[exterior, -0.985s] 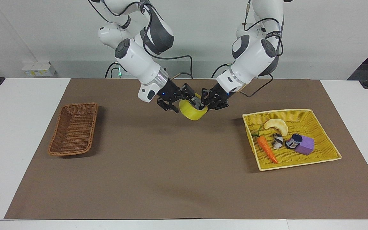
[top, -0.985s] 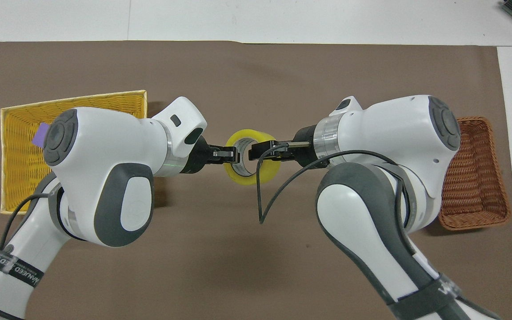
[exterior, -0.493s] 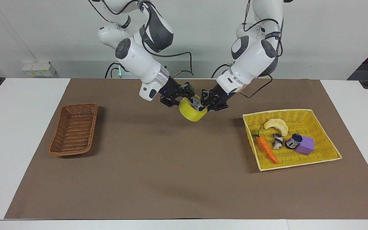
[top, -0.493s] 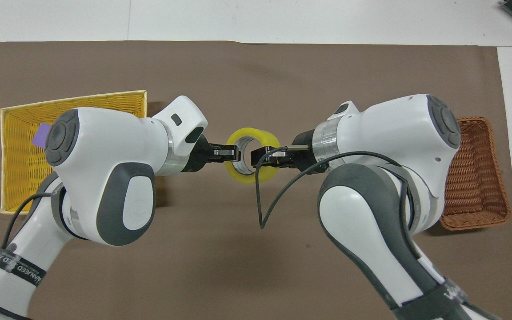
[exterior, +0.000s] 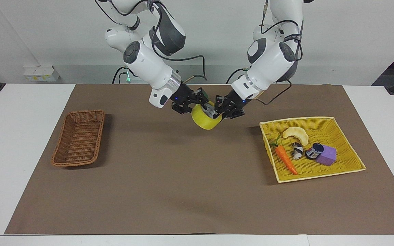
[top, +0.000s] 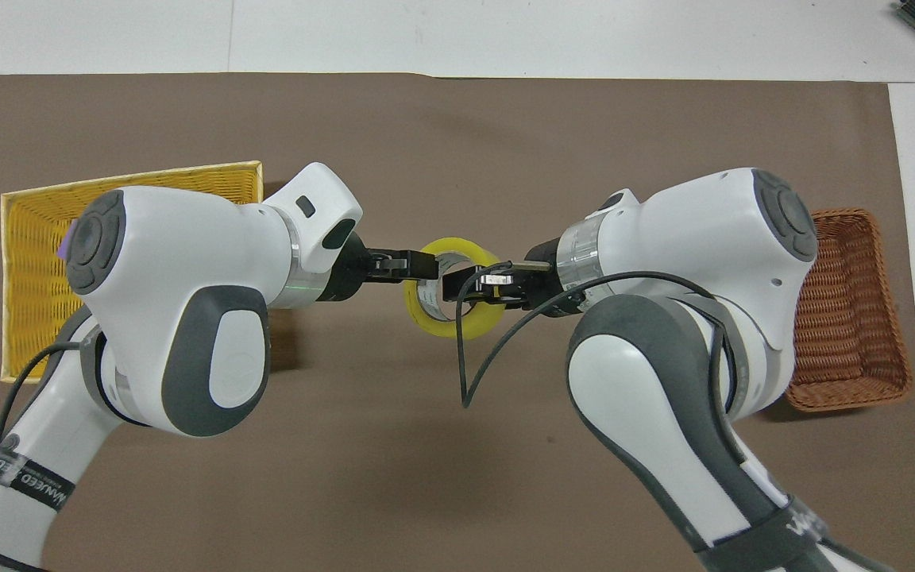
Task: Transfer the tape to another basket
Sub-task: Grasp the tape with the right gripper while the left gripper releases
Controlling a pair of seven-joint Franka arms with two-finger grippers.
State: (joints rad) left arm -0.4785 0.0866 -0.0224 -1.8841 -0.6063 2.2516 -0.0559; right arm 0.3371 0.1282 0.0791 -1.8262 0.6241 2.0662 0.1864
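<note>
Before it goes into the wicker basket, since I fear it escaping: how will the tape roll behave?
The tape is a round hollow ring, so on edge it would probably roll; flat, it should stay. Its thick winding looks stiff, unlikely to crush.

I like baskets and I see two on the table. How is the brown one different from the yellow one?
The brown basket is narrow and long; the yellow basket is wider and squarer. The brown basket has nothing in it; the yellow basket holds a carrot, a purple block and other small things. The brown basket lies toward the right arm's end of the table, the yellow basket toward the left arm's. Both are woven.
</note>
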